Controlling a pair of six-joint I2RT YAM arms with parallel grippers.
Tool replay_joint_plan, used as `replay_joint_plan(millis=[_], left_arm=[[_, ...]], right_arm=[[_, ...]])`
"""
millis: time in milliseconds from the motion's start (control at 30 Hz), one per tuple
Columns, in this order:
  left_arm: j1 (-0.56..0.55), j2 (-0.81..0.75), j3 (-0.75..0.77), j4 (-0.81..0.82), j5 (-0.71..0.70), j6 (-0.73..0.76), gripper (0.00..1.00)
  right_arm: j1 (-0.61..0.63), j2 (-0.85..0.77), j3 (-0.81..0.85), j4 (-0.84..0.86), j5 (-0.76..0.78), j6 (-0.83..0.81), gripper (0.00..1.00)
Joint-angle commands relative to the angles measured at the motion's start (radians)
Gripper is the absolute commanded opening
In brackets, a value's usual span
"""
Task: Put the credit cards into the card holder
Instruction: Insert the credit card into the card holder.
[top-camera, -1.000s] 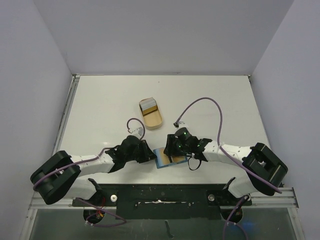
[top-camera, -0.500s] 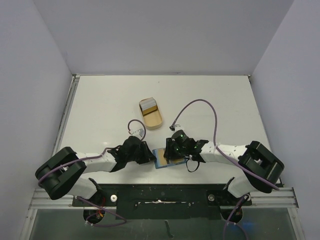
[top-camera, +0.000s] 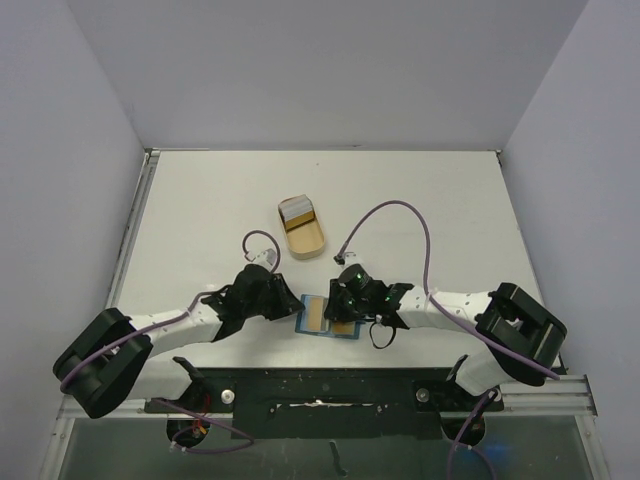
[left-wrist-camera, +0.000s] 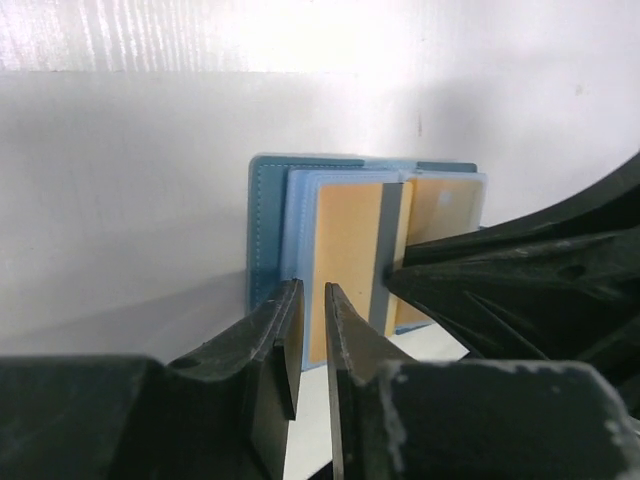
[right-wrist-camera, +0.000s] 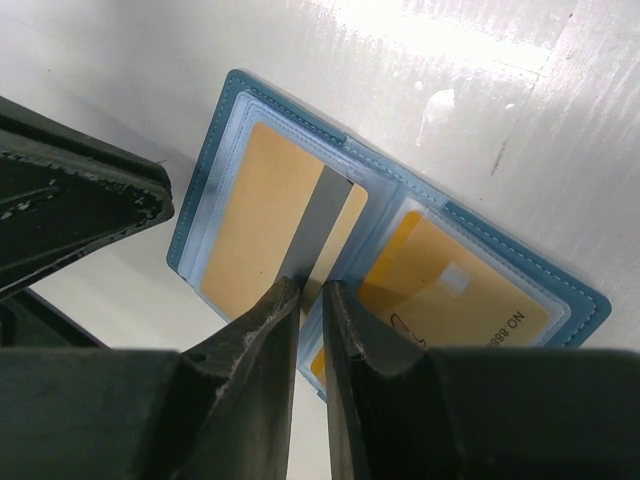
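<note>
The card holder lies open and flat on the table near the front edge, teal outside and light blue inside. It also shows in the left wrist view and the right wrist view. A tan-orange credit card with a grey stripe sits in its left pocket, and a second tan-orange card in its right pocket. My left gripper is at the holder's left edge, jaws nearly together with nothing between them. My right gripper is over the holder's middle, jaws nearly together above the grey stripe.
A tan oblong tray stands behind the holder in mid-table, with a grey-white stack of cards at its far end. Purple cables loop above both wrists. The table's front edge and dark rail are just below the holder.
The holder has shifted a little left and now lies opened flat with both tan cards showing. The left gripper has drawn back to the left; the right gripper has moved left over the holder.
</note>
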Motion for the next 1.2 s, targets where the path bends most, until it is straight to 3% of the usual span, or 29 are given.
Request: replay_joint_plan(millis=[0,67,167,500,700,1167], left_arm=[[0.005,-0.049,0.02,0.035,0.022,-0.002,0.17],[0.005,-0.055,0.007,0.062,0.038,-0.016,0.21],[0.004,-0.049,-0.004,0.08,0.048,-0.02,0.23],[0.004,-0.02,-0.026,0.128,0.082,-0.029,0.24],[0.003,-0.006,-0.023,0.148,0.103,-0.02,0.31],[0.003,0.037,-0.018,0.191,0.108,-0.006,0.34]], right_arm=[[0.004,-0.016,0.045,-0.002,0.04,0.012,0.18],[0.005,-0.013,0.057,-0.016,0.04,0.019,0.26],[0.01,-0.012,0.067,-0.029,0.045,0.027,0.27],[0.02,0.025,0.084,-0.052,0.066,0.029,0.15],[0.043,0.076,0.101,-0.119,0.127,0.026,0.09],[0.063,0.073,0.071,-0.114,0.172,0.047,0.06]])
